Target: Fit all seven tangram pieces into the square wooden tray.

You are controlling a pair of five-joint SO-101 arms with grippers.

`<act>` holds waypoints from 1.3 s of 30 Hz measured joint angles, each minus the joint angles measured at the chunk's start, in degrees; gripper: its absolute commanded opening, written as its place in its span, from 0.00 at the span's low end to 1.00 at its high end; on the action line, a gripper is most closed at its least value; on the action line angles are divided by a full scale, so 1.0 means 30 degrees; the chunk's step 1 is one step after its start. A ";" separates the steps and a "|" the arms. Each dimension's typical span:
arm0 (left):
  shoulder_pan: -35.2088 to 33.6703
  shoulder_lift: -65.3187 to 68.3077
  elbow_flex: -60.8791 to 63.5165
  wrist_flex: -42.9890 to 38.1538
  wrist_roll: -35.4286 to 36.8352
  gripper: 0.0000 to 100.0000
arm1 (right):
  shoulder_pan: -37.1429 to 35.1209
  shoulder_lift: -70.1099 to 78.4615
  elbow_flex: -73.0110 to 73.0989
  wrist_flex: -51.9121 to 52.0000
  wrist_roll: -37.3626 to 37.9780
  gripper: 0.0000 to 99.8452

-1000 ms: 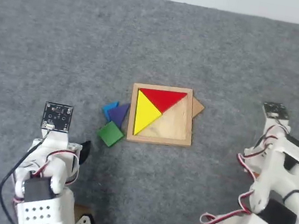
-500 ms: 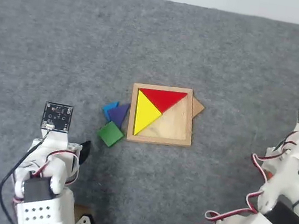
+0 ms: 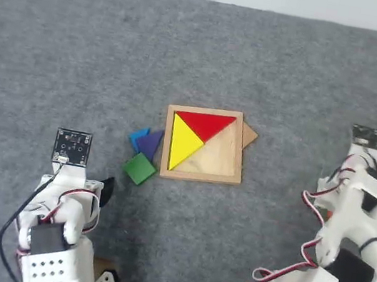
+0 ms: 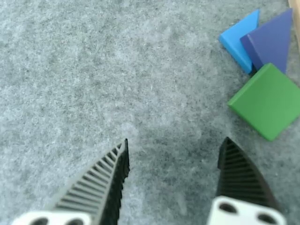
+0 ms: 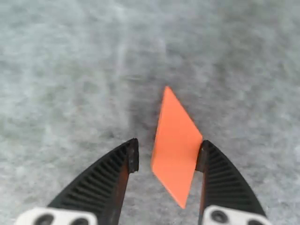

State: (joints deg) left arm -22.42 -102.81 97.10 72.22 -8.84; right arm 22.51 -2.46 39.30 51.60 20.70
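Surface: grey felt-like mat covering the table (image 3: 82,43), with a pale strip of wall along the far edge. Square wooden tray (image 3: 199,178): mid-table, holding a red triangle (image 3: 206,124) at its far side and a yellow triangle (image 3: 183,141) at its left, the two meeting along one edge; bare wood elsewhere inside. Tan piece (image 3: 249,134): mostly hidden behind the tray's right rim, only a corner visible, shape not determinable. Blue piece (image 3: 137,137): left of the tray, partly overlapped by a purple triangle (image 3: 149,144), so its outline is incomplete. Green square (image 3: 140,168): just nearer than those two, by the tray's near-left corner. Left gripper (image 4: 176,140): fingers spread wide over bare mat, nothing between them, the green square just beyond one fingertip. Right gripper (image 5: 168,142): well right of the tray, fingers parted around an orange parallelogram (image 5: 176,145); the piece's edge meets one finger, a gap separates it from the other. Whether the parallelogram lies flat on the mat or is raised cannot be told.
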 measured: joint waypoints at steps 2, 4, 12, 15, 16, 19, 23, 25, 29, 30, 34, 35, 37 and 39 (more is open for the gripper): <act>0.0000 0.0000 0.0000 0.0000 0.0000 0.30 | 0.0000 0.0000 0.0000 0.0000 0.0088 0.22; 0.0000 0.0000 0.0000 0.0000 0.0000 0.30 | -0.0059 0.0000 0.0000 0.0176 0.0088 0.22; 0.0000 0.0000 0.0000 0.0000 0.0000 0.30 | -0.1905 -0.1319 -0.0791 0.2432 -0.0821 0.10; 0.0000 0.0000 0.0000 0.0000 0.0000 0.30 | -0.2667 -0.2725 -0.0791 0.2872 -0.0996 0.13; 0.0000 0.0000 0.0000 0.0000 0.0000 0.30 | -0.2813 -0.3048 -0.0791 0.2960 -0.0996 0.14; 0.0000 0.0000 0.0000 0.0000 0.0000 0.30 | -0.3223 -0.3253 -0.0791 0.2960 -0.1055 0.16; 0.0000 0.0000 0.0000 0.0000 0.0000 0.30 | -0.3985 -0.3194 -0.0791 0.2960 -0.1114 0.16; 0.0000 0.0000 0.0000 0.0000 0.0000 0.30 | -0.4366 -0.2813 -0.0791 0.2901 -0.1172 0.16; 0.0000 0.0000 0.0000 0.0000 0.0000 0.30 | -0.4308 -0.2168 -0.0791 0.2432 -0.1172 0.16; 0.0000 0.0000 0.0000 0.0000 0.0000 0.30 | -0.4161 -0.1993 -0.0791 0.2286 -0.1172 0.16; 0.0000 0.0000 0.0000 0.0000 0.0000 0.30 | -0.3136 -0.1231 -0.0791 0.1670 -0.1172 0.16; 0.0000 0.0000 0.0000 0.0000 0.0000 0.30 | -0.2960 -0.1026 -0.0791 0.1495 -0.1055 0.16; 0.0000 0.0000 0.0000 0.0000 0.0000 0.30 | -0.2755 -0.0469 -0.0791 0.1143 -0.0645 0.16; 0.0000 0.0000 0.0000 0.0000 0.0000 0.30 | -0.2755 0.0205 -0.0850 0.0967 -0.0381 0.16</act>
State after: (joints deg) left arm -22.42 -102.81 97.10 72.22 -8.84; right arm 14.24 -1.85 36.75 54.51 19.56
